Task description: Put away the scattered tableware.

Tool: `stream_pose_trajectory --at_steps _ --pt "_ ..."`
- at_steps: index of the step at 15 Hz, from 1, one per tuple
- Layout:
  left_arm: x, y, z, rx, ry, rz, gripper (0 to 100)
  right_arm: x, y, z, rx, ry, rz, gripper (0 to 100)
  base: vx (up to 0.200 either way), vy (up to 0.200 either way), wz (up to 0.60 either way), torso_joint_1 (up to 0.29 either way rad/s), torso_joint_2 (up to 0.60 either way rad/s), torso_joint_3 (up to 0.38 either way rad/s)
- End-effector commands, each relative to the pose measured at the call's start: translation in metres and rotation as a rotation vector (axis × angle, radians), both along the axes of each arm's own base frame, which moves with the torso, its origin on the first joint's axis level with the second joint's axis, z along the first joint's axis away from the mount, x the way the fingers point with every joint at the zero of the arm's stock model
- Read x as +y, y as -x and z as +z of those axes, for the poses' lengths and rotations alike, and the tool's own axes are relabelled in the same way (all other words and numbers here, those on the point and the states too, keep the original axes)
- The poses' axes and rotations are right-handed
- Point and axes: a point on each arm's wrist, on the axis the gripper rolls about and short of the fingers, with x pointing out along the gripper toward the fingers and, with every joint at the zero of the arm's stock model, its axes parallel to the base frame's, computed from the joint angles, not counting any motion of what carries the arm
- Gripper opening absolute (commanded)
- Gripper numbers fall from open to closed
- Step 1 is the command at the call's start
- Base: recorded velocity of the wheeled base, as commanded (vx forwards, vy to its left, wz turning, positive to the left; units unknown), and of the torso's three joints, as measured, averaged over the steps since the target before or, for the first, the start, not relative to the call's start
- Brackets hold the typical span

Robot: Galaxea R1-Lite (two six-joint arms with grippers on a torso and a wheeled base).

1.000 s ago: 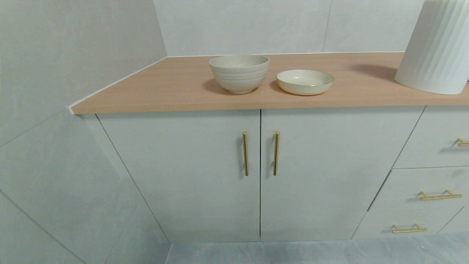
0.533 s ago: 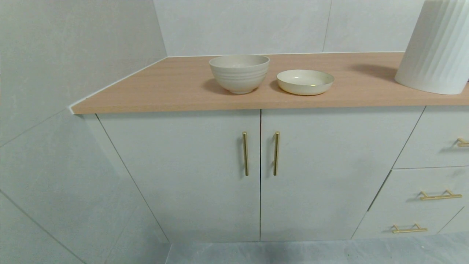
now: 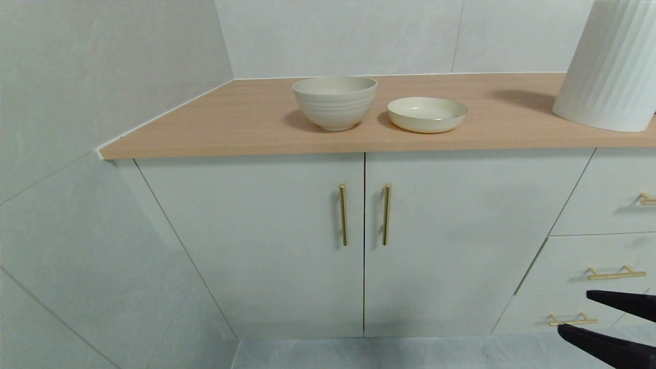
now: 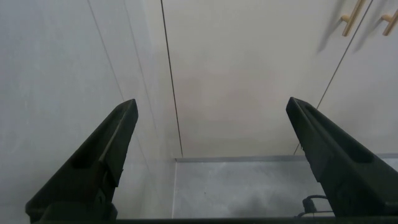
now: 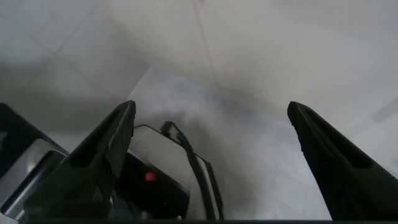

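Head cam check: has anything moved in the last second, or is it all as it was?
The right gripper has entered the head view from the lower right corner, fingers apart, in front of the drawers. Nothing was grasped or let go. The bowl, the shallow dish beside it on the countertop and the closed cabinet doors stayed put.

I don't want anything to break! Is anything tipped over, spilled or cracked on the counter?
Nothing stands out. The bowl and the shallow dish sit upright on the wooden counter, side by side but apart. No spill or crack shows. The cupboard doors below are shut.
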Motion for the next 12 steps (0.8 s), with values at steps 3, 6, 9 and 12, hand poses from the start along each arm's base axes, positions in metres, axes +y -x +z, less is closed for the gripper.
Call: stream_pose_trajectory --at_steps 3,6,9,12 --pt "0.000 0.000 0.000 0.000 0.000 0.000 100 0.060 -0.091 0.006 0.015 0.006 0.151 100 0.000 0.000 0.00 0.000 0.00 0.000" --pt "0.000 0.000 0.000 0.000 0.000 0.000 100 0.090 -0.117 0.008 0.020 -0.004 0.212 100 0.000 0.000 0.00 0.000 0.00 0.000" --pt "0.000 0.000 0.000 0.000 -0.001 0.000 100 0.114 -0.142 0.009 0.017 -0.007 0.246 100 0.000 0.000 0.00 0.000 0.00 0.000" --pt "0.000 0.000 0.000 0.000 0.000 0.000 100 0.129 -0.155 0.001 0.060 -0.027 0.249 100 0.000 0.000 0.00 0.000 0.00 0.000"
